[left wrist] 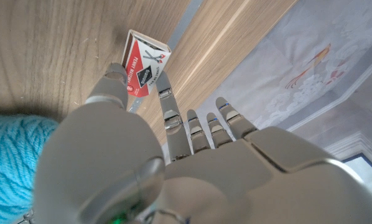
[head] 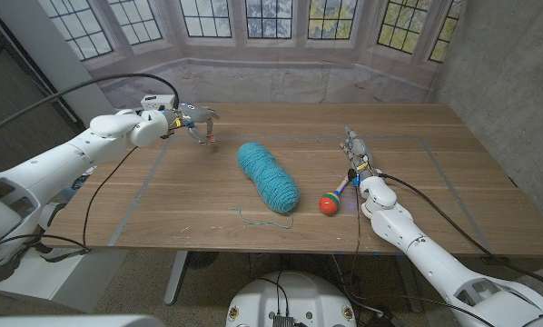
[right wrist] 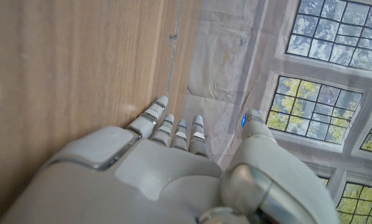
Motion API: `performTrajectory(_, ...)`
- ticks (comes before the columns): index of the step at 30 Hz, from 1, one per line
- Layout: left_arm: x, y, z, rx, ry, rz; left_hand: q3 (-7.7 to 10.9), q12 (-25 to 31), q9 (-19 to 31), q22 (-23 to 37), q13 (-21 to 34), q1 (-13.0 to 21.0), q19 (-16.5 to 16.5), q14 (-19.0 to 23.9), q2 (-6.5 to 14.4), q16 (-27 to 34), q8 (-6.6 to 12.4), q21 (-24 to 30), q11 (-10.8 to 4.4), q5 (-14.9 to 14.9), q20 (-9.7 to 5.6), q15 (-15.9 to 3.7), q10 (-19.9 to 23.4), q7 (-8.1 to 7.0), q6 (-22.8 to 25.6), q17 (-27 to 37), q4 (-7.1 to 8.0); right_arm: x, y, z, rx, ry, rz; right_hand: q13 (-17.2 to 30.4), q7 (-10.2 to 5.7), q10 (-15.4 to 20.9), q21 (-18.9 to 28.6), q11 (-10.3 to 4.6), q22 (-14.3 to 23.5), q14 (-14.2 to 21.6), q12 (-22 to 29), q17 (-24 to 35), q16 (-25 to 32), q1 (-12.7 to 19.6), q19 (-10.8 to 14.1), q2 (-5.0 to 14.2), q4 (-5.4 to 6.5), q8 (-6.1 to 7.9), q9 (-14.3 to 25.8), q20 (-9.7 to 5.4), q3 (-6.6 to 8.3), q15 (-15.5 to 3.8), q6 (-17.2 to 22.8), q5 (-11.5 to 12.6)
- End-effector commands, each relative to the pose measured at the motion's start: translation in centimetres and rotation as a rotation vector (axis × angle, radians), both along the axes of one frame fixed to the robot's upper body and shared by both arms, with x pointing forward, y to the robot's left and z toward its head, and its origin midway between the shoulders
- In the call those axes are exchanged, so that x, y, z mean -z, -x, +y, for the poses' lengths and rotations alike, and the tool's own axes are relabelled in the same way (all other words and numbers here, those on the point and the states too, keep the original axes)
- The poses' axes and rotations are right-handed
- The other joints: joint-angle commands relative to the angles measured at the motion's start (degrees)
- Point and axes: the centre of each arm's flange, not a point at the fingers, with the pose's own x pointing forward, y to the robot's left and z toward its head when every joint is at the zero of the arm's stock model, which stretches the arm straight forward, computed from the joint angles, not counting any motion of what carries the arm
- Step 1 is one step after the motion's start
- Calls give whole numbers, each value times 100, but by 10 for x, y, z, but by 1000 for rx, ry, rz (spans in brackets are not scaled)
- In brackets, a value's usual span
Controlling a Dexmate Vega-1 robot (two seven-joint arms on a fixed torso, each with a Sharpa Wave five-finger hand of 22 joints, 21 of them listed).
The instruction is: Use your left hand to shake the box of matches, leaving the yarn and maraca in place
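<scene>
**Matchbox pinched in the left robot hand**

The left robot hand (head: 192, 121) pinches the matchbox (left wrist: 144, 64) between thumb and a finger, at the far left of the tabletop (head: 417, 213); the other fingers (left wrist: 200, 132) reach out alongside. In the left wrist view the box sits just beyond the fingertips, its red-and-white label facing the camera. Whether it is clear of the wood I cannot tell.

The box looks light, thin card, easily crushed; a hold across its long edges seems safest, firm enough that shaking won't slip it.

The yarn (head: 268, 176) lies to that hand's right, well apart. The maraca (head: 335, 195) lies just beside the right robot hand (head: 357, 152), which holds nothing, fingers straight.
</scene>
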Motion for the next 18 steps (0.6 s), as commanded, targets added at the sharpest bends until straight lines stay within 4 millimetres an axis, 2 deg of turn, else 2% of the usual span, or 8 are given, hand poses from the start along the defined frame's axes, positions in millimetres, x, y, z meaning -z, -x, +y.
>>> performTrajectory(1,-9,8,-17,34,10,-24,-21,8,26,22,11,277,40,61,262,-2,2,23,6,-17,14,-24,50,18,-13,18,10,3,2,-6,-3,-10,-2,14,9,-12,-11,15,22,32,21,10,47,61,61,-11,3,23,35,-132,-32,4,39,-1)
performTrajectory(18,-7,18,-43,104,29,-45,-47,10,32,24,16,258,46,117,285,7,10,24,7,-20,10,-32,120,1,43,19,23,8,5,-14,3,-3,7,14,0,-15,-13,20,22,33,22,12,47,67,60,-10,6,20,36,-129,-40,4,42,-1)
